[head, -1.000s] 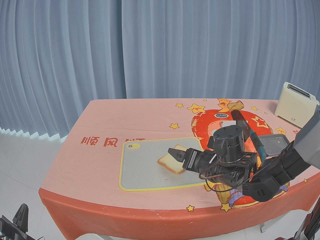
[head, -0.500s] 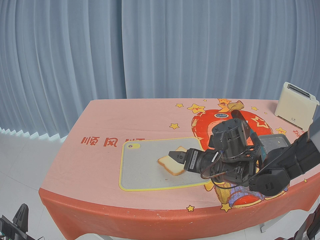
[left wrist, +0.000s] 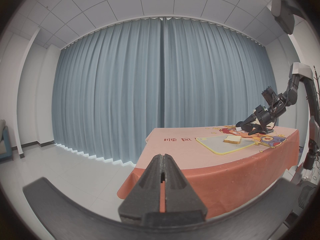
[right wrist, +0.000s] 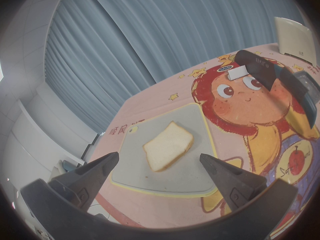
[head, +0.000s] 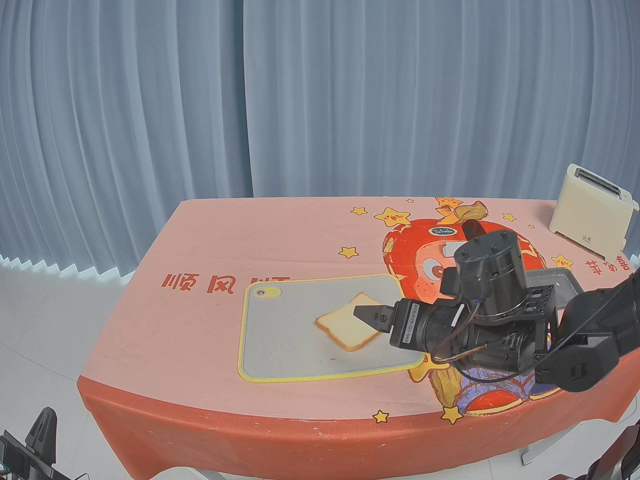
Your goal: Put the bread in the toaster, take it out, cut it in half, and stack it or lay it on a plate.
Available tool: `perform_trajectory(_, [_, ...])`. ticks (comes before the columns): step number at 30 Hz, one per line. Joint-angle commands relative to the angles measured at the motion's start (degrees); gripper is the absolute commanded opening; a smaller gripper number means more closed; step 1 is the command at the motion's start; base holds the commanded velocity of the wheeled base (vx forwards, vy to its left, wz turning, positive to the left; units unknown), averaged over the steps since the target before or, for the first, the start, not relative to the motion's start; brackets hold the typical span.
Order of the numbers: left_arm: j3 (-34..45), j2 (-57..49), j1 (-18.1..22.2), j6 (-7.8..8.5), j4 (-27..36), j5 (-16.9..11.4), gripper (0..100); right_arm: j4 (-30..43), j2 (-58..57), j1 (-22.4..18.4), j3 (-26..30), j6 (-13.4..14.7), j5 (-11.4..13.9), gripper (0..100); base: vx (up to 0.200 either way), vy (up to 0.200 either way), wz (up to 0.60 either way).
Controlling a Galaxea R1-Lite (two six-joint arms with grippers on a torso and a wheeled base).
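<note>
left gripper (left wrist: 162, 164): lower left corner of the head frame, off the table (head: 220, 248). Its fingers are pressed together on nothing, and we leave it parked.
right gripper (head: 363, 315): centre right of the head frame, low over the right end of the board. The fingers are spread wide and empty, tips pointing at the slice and just beside its right corner. We cannot tell if they touch it.
bread (head: 348, 329): one slice lying flat, middle of the head frame, right of the board's centre. It has a pale face and a brown crust. We cannot tell if it is toasted.
cutting board (head: 283, 341): grey with a yellow rim, lower middle of the frame, flat on the cloth.
step: we read this as the switch from bread to knife, since the slice is on the board and the gripper holds nothing. This is a guess only.
how: we lift clear of the slice before swinging right, so a fingertip does not drag it off centre.
knife (right wrist: 258, 67): black blade and teal handle, upper right of the right wrist frame, lying across the printed figure toward the tray. We take it by the handle, mid-length, with the fingers square to it so the blade does not twist in the grip.
cut: we come straight down across the middle of the slice. It is soft and light, so we judge it may slide or squash, and a slow press is better than sawing.
grey tray (head: 565, 280): right side of the head frame, partly behind the arm. It is likely where the halves go.
toaster (head: 592, 218): cream, slot up, far right edge of the frame, well apart from the bread.
</note>
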State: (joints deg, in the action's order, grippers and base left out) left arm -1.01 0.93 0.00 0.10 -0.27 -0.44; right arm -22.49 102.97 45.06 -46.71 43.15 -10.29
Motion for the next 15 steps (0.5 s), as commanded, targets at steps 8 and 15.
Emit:
perform_trajectory(8, [1.0,-0.9,0.0,-0.01,0.0,0.0,0,0.6,-11.7,-1.2,3.3,-4.1,-0.1,100,0.000,0.000,0.00])
perform_trajectory(15, [1.0,-0.9,0.0,-0.01,-0.1,0.0,0,0.5,-18.0,-3.1,6.5,-12.4,-0.1,100,0.000,0.000,0.00])
